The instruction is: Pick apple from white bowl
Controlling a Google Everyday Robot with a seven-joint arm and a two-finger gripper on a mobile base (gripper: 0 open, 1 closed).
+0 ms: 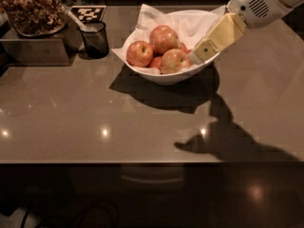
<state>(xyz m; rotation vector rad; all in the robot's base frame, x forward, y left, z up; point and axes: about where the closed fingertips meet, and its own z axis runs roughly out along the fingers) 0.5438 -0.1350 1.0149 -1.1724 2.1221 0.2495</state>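
The white bowl (164,77), lined with crumpled white paper, stands on the brown counter at the back centre. It holds several apples. The apple (174,61) with the pale yellow-green flush lies at the front right of the pile, beside a redder apple (140,53) on the left and another (164,38) on top. My gripper (197,56), pale yellow below a white wrist, reaches in from the upper right. Its tip hangs over the bowl's right rim, just right of the apple.
A small dark glass cup (95,39) stands left of the bowl. A clear jar of brown snacks (29,8) sits on a box at the far left. A checkered marker (88,13) lies behind the cup. The counter's front edge (142,162) runs across the lower view.
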